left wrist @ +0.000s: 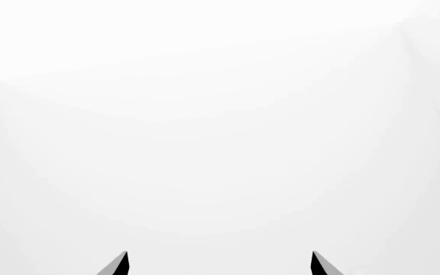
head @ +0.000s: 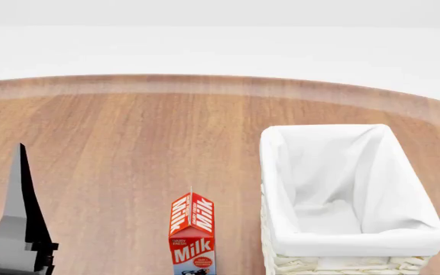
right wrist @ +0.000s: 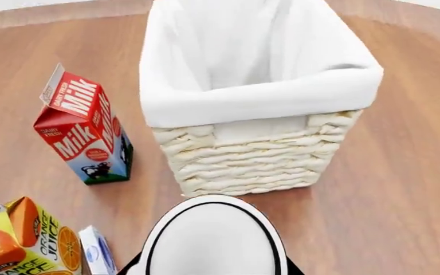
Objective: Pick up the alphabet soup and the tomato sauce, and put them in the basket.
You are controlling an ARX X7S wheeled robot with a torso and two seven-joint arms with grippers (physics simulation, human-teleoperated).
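A white-topped can (right wrist: 216,240) sits gripped between the right fingers (right wrist: 293,268).

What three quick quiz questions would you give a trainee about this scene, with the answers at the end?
1. True or false: in the head view, a can lies inside the basket.
2. What stands upright on the table beside the basket? A) milk carton B) ketchup bottle C) bowl
3. Fill in: the left gripper is ____, with nothing between its fingertips.

Key: 1 false; 2 A; 3 open.
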